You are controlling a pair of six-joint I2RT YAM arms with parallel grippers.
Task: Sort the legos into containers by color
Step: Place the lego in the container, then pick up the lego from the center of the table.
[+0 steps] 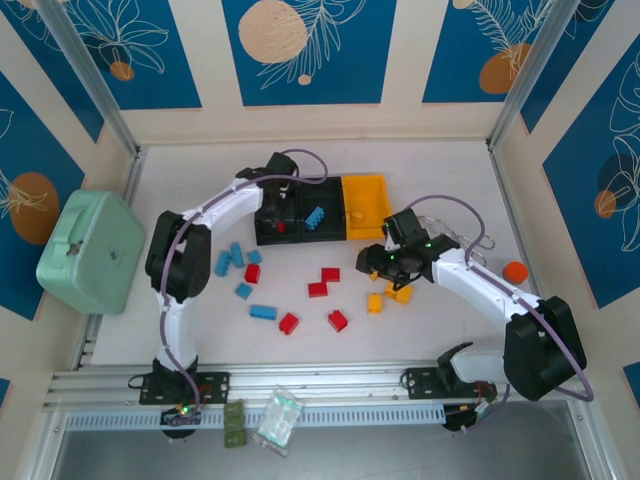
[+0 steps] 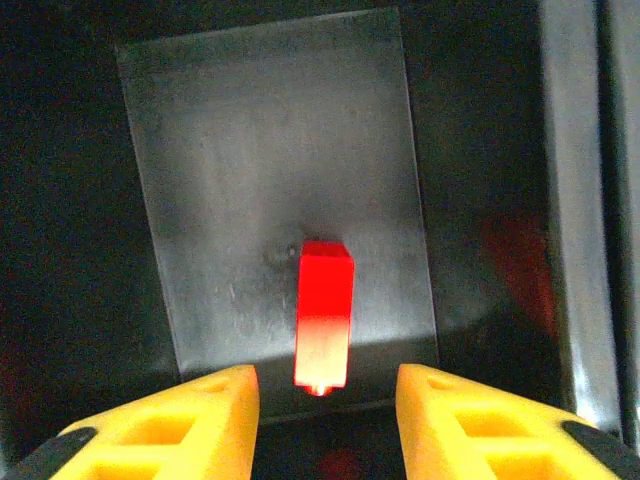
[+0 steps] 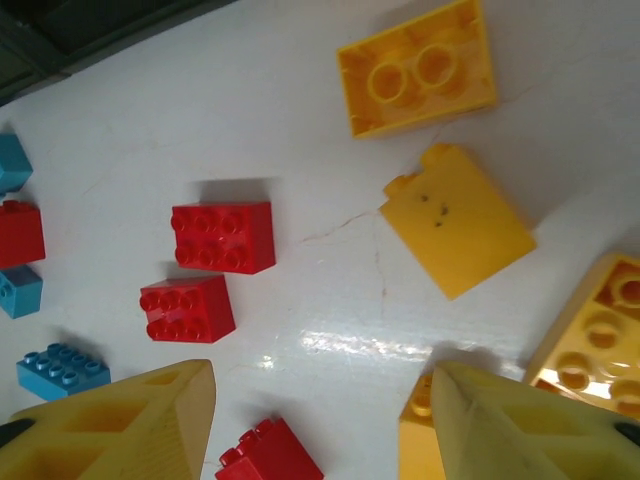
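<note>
Red, blue and yellow legos point(image 1: 289, 323) loose on the table point(image 1: 450, 190) before three joined bins point(image 1: 365, 195)

The white table point(image 1: 440, 170) carries a row of three joined bins point(image 1: 300, 238) — two black, one yellow — with red bricks point(image 1: 324, 289), blue bricks point(image 1: 236, 258) and yellow bricks point(image 1: 374, 302) scattered nearer; a small orange object point(image 1: 514, 271), perhaps a cap, lies far right.

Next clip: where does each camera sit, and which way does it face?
Top external: above and behind the bases, looking down on the table; both arms show.
Left wrist: faces down into a black bin holding a red brick; left hand fingertips show.
Right wrist: faces down at loose bricks on the table; right hand fingertips show.
Shared: top external also shows that red brick.
</note>
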